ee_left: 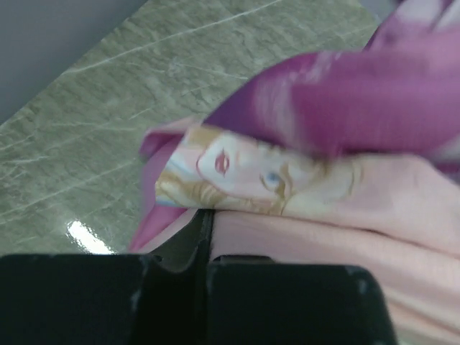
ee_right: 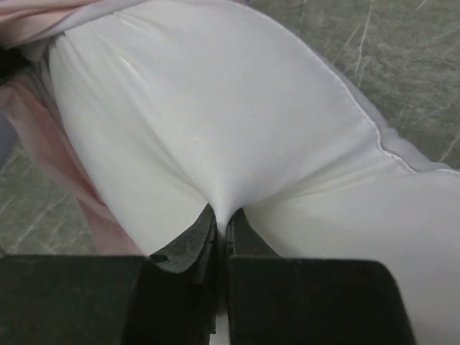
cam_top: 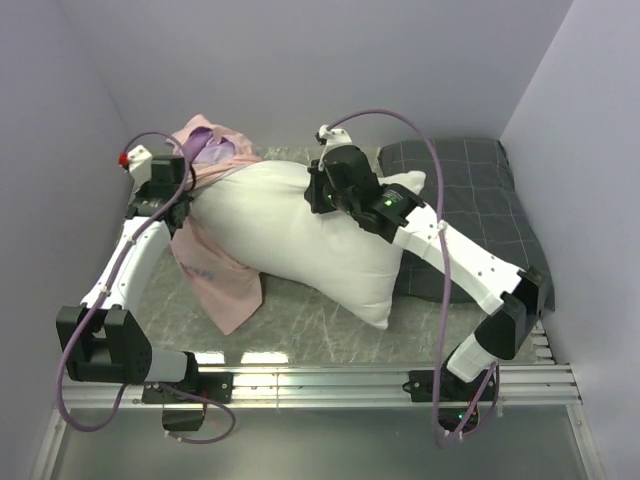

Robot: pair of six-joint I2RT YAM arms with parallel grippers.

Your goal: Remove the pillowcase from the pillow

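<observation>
The plump white pillow [cam_top: 300,235] lies across the middle of the table. The pink pillowcase [cam_top: 218,278] still covers its left end, bunched up behind [cam_top: 205,145] and trailing forward on the left. My left gripper [cam_top: 185,200] is at that left end, shut on the pillowcase [ee_left: 323,244]. In the left wrist view pale pink cloth runs into the closed jaws [ee_left: 208,219], with the printed princess face just above. My right gripper [cam_top: 318,190] is on top of the pillow's far side, shut on a pinched fold of the white pillow [ee_right: 215,108] at its fingertips [ee_right: 223,215].
A flat dark grey checked pillow [cam_top: 470,200] lies at the back right, partly under the right arm. Pale walls close in on the left, back and right. A metal rail [cam_top: 400,378] runs along the near edge by the arm bases.
</observation>
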